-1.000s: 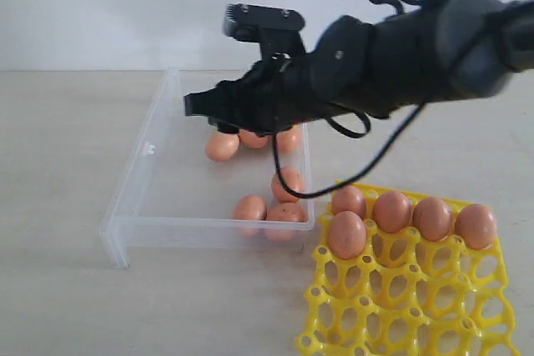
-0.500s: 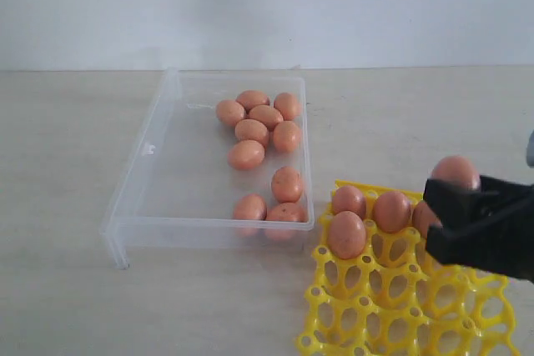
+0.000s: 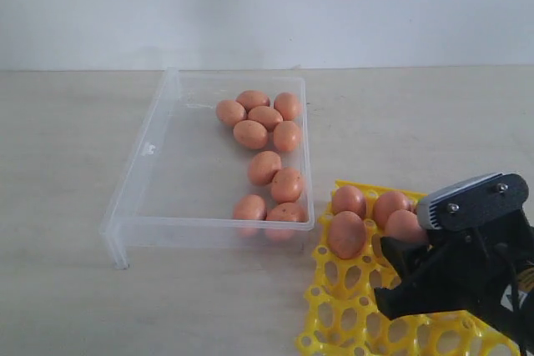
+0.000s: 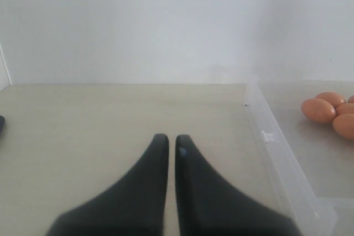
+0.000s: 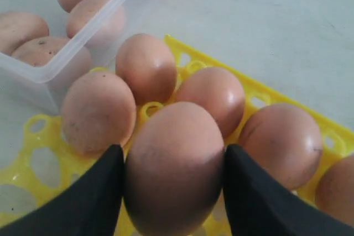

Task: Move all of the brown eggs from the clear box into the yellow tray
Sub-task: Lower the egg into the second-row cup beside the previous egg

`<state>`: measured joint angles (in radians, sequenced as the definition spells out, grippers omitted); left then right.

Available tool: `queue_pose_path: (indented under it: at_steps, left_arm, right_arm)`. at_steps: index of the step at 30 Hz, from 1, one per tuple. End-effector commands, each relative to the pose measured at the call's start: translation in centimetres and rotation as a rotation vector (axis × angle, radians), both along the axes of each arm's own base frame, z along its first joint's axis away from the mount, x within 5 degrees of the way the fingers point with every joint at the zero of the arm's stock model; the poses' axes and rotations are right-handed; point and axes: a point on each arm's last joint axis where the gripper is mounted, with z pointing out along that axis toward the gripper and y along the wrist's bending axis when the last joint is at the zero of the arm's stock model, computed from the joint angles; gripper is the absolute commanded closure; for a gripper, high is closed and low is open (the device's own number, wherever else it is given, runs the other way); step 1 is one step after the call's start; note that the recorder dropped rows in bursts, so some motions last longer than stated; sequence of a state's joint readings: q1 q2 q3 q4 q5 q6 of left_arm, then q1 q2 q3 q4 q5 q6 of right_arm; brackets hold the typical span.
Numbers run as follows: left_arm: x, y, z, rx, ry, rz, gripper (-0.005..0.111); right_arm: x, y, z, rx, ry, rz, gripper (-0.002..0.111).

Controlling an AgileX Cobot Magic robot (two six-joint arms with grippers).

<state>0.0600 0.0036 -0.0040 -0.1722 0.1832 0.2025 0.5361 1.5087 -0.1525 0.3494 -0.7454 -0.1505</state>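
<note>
My right gripper [image 3: 410, 243] is shut on a brown egg [image 3: 406, 225] and holds it low over the yellow tray [image 3: 334, 306], by the eggs in its far cups [image 3: 349, 200]. In the right wrist view the held egg [image 5: 174, 167] fills the gap between the black fingers [image 5: 91, 194], above the tray [image 5: 145, 110] and the seated eggs [image 5: 98, 111]. The clear box [image 3: 133, 181] holds several brown eggs [image 3: 264, 117] along its right side. My left gripper [image 4: 168, 139] is shut and empty over bare table, beside the box [image 4: 276, 153]; it is out of the exterior view.
The tray's near cups [image 3: 350, 327] are unfilled. The box's near right corner [image 5: 55, 70] stands close to the tray's far edge. A pale wall [image 3: 267, 6] runs behind the beige table [image 3: 58, 164].
The right arm has swung from over the box to the tray carrying an egg, then come lower over the cups. One egg in the box has rolled toward the front.
</note>
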Motion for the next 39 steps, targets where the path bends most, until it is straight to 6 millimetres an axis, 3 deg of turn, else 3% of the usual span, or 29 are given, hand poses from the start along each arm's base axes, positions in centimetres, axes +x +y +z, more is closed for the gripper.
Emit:
queue_pose_path:
  at_steps: [1, 8, 18, 27, 35, 37, 39]
  left_arm:
    - [0.0, 0.0, -0.1, 0.002, -0.004, 0.0, 0.103]
    - [0.0, 0.0, -0.1, 0.002, -0.004, 0.0, 0.103]
    - [0.0, 0.0, -0.1, 0.002, -0.004, 0.0, 0.103]
    - [0.0, 0.0, -0.1, 0.002, -0.004, 0.0, 0.103]
    - [0.0, 0.0, -0.1, 0.002, -0.004, 0.0, 0.103]
    - [0.0, 0.0, -0.1, 0.002, -0.004, 0.0, 0.103]
    - [0.0, 0.0, -0.1, 0.002, -0.004, 0.0, 0.103]
  right_arm:
    - [0.9, 0.5, 0.3, 0.009, -0.04, 0.008, 0.108]
    - [1.7, 0.9, 1.0, -0.022, -0.094, 0.037, 0.108]
    - [1.7, 1.0, -0.5, -0.061, -0.032, 0.041, 0.108]
    - [1.7, 1.0, -0.6, -0.013, -0.017, 0.011, 0.108]
    - [1.4, 1.7, -0.8, -0.04, -0.002, 0.132, 0.108]
    - [1.3, 1.7, -1.2, -0.044, 0.023, 0.134, 0.103]
    - [1.3, 1.7, -1.4, -0.05, 0.039, 0.134, 0.091]
